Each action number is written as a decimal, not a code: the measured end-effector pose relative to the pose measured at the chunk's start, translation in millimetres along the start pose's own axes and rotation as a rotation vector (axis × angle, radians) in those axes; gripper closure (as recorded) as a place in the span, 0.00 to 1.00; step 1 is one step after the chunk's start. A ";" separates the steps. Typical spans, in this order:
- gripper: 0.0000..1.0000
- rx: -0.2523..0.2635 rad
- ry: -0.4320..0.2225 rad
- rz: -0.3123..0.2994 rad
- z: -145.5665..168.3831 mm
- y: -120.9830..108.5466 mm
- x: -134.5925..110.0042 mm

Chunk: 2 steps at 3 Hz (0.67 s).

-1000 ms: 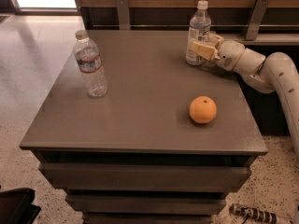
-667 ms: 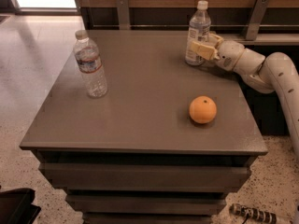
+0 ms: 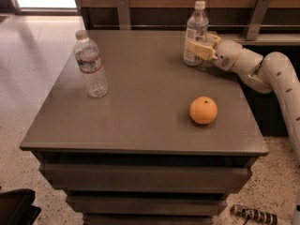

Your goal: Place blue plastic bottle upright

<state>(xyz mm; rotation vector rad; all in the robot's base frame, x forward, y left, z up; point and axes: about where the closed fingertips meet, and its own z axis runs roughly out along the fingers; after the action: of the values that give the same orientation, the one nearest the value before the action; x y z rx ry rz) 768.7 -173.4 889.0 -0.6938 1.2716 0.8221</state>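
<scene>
Slight shift left: blue plastic bottle [image 3: 196, 29] stands upright, far side of the bench [image 3: 140, 102].
Claw [image 3: 198, 47] opening round its lower half.

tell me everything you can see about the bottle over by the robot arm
The blue plastic bottle is small, of clear plastic, with a white cap and a wide pale printed label. It stands upright on the grey table, near its far right corner in this view. The pincer, reaching in from the right, is opening around its lower half. Nothing else touches it.
</scene>
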 end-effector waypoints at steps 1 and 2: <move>0.13 -0.005 -0.001 0.001 3.4 1.8 0.0; 0.00 -0.010 -0.001 0.001 6.3 3.3 0.0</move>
<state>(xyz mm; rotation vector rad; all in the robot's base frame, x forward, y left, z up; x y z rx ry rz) 769.3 -166.4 890.1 -0.7002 1.2680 0.8300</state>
